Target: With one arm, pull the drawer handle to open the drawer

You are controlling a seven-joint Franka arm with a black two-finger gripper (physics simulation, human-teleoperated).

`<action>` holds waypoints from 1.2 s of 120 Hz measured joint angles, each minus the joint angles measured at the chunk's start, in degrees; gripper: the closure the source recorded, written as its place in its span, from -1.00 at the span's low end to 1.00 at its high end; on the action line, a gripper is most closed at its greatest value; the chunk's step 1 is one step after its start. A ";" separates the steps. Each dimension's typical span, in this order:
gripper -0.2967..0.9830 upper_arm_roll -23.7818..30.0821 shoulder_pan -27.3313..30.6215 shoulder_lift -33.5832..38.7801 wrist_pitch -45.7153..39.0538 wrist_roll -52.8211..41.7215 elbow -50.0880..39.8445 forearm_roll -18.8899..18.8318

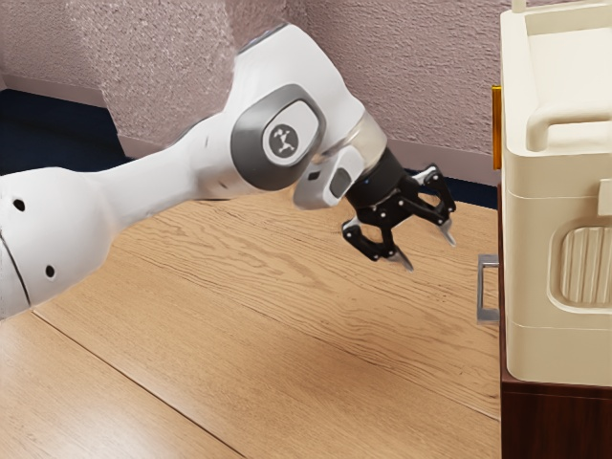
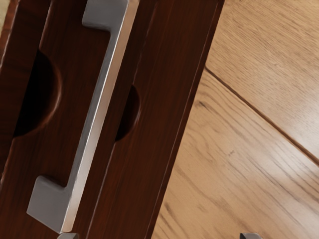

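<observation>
In the exterior view my gripper [image 1: 431,253] stands open over the table, its fingers spread and nothing between them. The grey metal drawer handle [image 1: 482,289] is to the exterior view's right of the fingertips, with a gap between. In the wrist view the long handle [image 2: 97,114] crosses in front of the dark brown drawer front [image 2: 65,144]; the tips of my gripper [image 2: 159,236] show there as well, wide apart. Most of the drawer front is hidden behind the cream box in the exterior view.
A large cream box [image 1: 540,344] stands on the dark wooden cabinet [image 1: 555,421] at the exterior view's right. A gold-coloured piece [image 1: 496,129] sticks out beside the box, above the handle. The wooden table [image 1: 316,316] stretches below the arm.
</observation>
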State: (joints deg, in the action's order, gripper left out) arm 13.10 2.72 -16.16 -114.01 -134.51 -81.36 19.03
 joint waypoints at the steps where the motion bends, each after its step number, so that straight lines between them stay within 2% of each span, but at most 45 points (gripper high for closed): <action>1: -0.06 0.10 0.03 -0.16 -0.01 -0.25 0.17 0.08; 46: 0.00 3.83 0.00 -4.01 -0.24 -8.40 2.53 3.09; 56: -0.06 4.40 0.07 -4.44 -0.25 -9.62 2.75 3.71; 67: 0.10 4.57 0.42 -4.85 -0.37 -10.88 2.78 4.18; 78: 0.36 4.47 0.37 -5.02 -0.44 -11.88 2.78 4.46; 91: 0.51 4.59 0.08 -5.07 -0.36 -12.73 2.77 5.08; 124: 0.60 4.35 0.00 -5.82 -0.50 -14.56 2.05 5.96; 144: 0.59 3.88 0.71 -2.71 -0.44 -15.27 -1.86 5.39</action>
State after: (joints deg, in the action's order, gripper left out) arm 16.98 3.42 -18.87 -114.44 -149.78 -83.22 24.43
